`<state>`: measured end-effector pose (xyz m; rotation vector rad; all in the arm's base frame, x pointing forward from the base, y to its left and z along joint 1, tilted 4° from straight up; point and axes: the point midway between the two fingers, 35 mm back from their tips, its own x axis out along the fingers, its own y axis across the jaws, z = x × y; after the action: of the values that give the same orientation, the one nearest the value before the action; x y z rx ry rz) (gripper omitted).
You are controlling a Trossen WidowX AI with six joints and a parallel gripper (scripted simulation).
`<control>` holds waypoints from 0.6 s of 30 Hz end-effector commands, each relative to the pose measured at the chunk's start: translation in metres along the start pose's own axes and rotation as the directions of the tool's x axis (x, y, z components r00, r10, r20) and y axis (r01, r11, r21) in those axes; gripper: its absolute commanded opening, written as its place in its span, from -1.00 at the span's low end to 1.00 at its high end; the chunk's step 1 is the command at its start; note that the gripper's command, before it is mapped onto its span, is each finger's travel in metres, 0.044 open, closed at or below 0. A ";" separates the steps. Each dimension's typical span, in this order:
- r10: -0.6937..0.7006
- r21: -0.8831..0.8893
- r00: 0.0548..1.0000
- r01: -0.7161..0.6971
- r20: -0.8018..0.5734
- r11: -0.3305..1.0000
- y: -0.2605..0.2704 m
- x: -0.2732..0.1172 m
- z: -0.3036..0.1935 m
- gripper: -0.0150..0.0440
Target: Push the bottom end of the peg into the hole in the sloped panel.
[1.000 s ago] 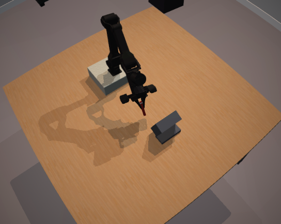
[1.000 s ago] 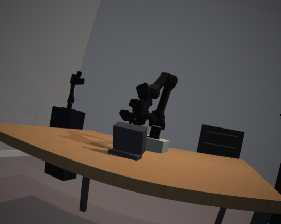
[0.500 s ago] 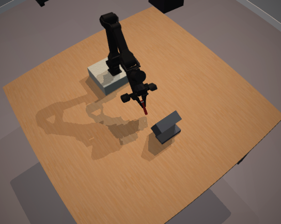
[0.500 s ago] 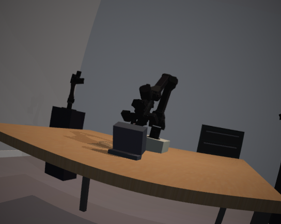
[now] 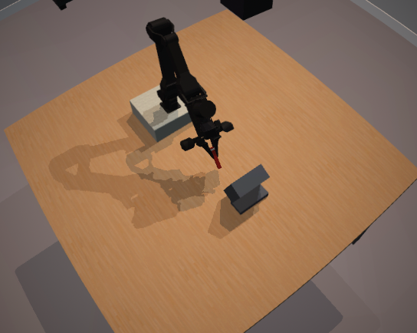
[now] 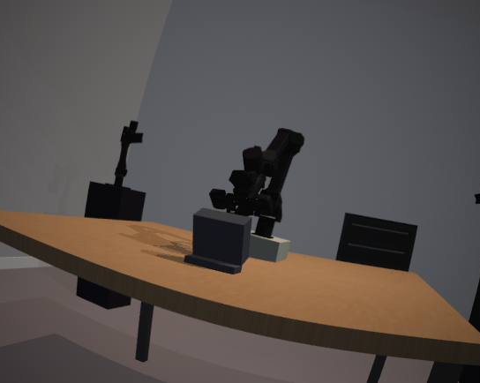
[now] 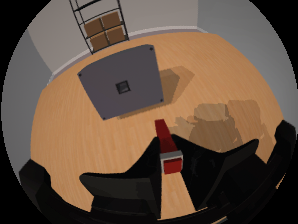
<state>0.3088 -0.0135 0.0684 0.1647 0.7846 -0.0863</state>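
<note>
The red peg (image 5: 218,163) (image 7: 161,131) has flat sides and a pale band near its top. My gripper (image 5: 215,153) (image 7: 164,139) is shut on it and holds it tilted above the table. The peg's bottom end points away from the gripper, apart from the panel. The grey sloped panel (image 5: 251,181) (image 6: 221,238) (image 7: 102,75) stands in front of the gripper. Its face shows in the wrist view with one square hole (image 7: 123,87), ahead and to the left of the peg's bottom end. In the exterior view the panel's back hides the fingertips and most of the peg.
The arm's pale base block (image 5: 148,111) (image 6: 269,248) stands behind the gripper on the wooden table (image 5: 293,115) (image 6: 338,291). A shelf with brown boxes (image 7: 102,31) stands beyond the table. Another arm on a dark pedestal (image 6: 113,202) stands in the background.
</note>
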 end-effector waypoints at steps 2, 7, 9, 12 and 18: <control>0.007 -0.019 1.000 -0.006 0.027 1.000 0.003 -0.002 0.000 -0.49; 0.016 -0.031 0.999 -0.014 0.051 0.999 0.005 -0.003 -0.001 -0.49; 0.020 -0.036 0.998 -0.018 0.060 0.999 0.006 -0.004 -0.002 -0.49; 0.025 -0.044 0.997 -0.022 0.074 0.999 0.008 -0.005 -0.002 -0.49; 0.037 -0.058 0.994 -0.031 0.102 0.998 0.011 -0.007 -0.004 -0.49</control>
<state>0.3037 -0.0038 0.0706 0.1318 0.6984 -0.0466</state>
